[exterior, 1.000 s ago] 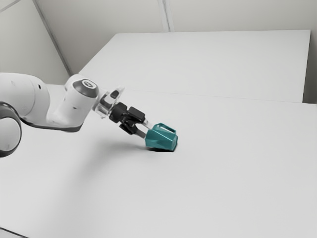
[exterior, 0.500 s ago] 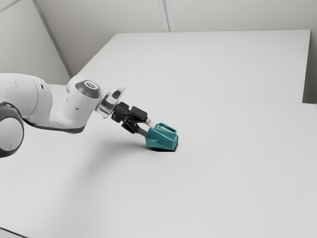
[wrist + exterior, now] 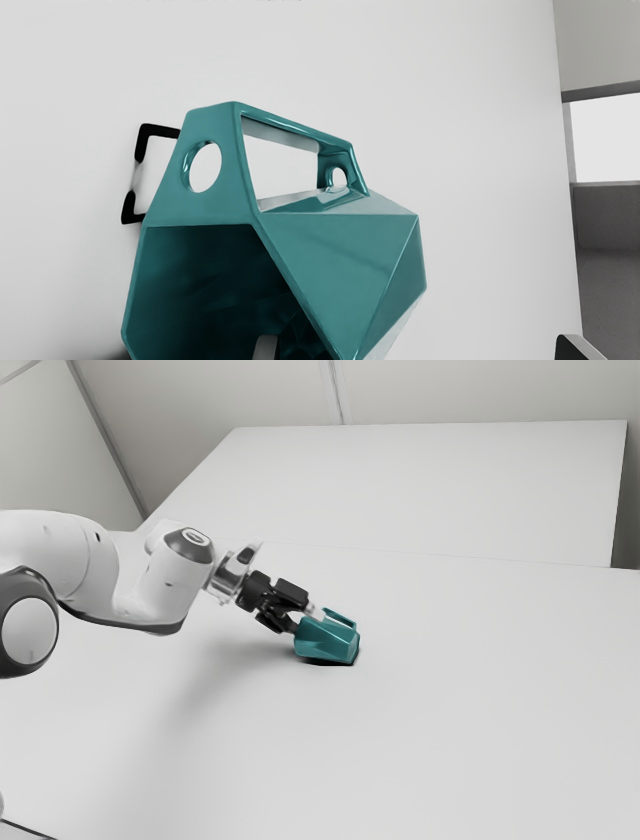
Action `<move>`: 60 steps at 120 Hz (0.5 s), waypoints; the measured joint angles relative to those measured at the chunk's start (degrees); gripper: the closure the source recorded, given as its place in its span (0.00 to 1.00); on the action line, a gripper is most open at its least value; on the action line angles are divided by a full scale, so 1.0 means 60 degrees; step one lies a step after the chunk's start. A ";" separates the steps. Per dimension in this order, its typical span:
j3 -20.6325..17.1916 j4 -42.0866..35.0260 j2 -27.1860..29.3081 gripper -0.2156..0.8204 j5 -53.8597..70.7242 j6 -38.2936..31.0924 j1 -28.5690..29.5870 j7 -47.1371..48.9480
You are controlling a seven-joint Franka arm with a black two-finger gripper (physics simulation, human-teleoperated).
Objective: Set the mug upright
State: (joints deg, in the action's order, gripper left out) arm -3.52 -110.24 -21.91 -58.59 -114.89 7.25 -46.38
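Black two-finger gripper (image 3: pixel 306 620): spread wide, gripping nothing; one fingertip at the mouth of the glossy teal faceted mug (image 3: pixel 328 643), the other outside it. Mug on its side, handle uppermost, mouth toward gripper, on smooth white table (image 3: pixel 460 710).

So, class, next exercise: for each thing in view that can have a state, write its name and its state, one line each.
Mug: lying on its side, mouth facing the gripper.
Handle: on the mug's upper side.
Gripper: open, fingers wide apart, at the mug's mouth end.
Arm: bent, reaching toward the mug.
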 joint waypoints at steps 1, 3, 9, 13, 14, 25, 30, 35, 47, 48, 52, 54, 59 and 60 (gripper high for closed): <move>0.0000 0.0000 0.0000 0.21 -0.0003 -0.0003 -0.0001 -0.0001; 0.0000 0.0000 -0.0001 0.21 -0.0009 -0.0010 -0.0002 -0.0003; -0.0001 0.0000 -0.0005 0.21 -0.0022 -0.0026 -0.0005 -0.0009; -0.0002 0.0001 -0.0004 0.22 -0.0028 -0.0035 -0.0007 -0.0013; -0.0002 0.0001 -0.0004 0.23 -0.0030 -0.0037 -0.0007 -0.0014; -0.0003 0.0001 -0.0003 0.35 -0.0036 -0.0055 -0.0018 -0.0023; -0.0001 0.0001 -0.0003 0.42 -0.0038 -0.0060 -0.0020 -0.0027; 0.0000 0.0001 -0.0003 0.51 -0.0042 -0.0065 -0.0030 -0.0031; -0.0002 0.0001 -0.0002 0.70 -0.0052 -0.0073 -0.0047 -0.0038; -0.0004 0.0001 -0.0002 0.71 -0.0053 -0.0073 -0.0047 -0.0039; -0.0002 0.0001 -0.0002 0.76 -0.0057 -0.0075 -0.0049 -0.0040; -0.0003 0.0001 -0.0002 0.77 -0.0067 -0.0076 -0.0050 -0.0041; -0.0002 0.0001 -0.0006 0.82 -0.0092 -0.0077 -0.0070 -0.0043; -0.0002 0.0001 -0.0008 0.82 -0.0096 -0.0078 -0.0074 -0.0043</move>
State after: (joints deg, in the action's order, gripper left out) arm -3.53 -110.24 -21.96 -59.17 -115.36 6.81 -46.63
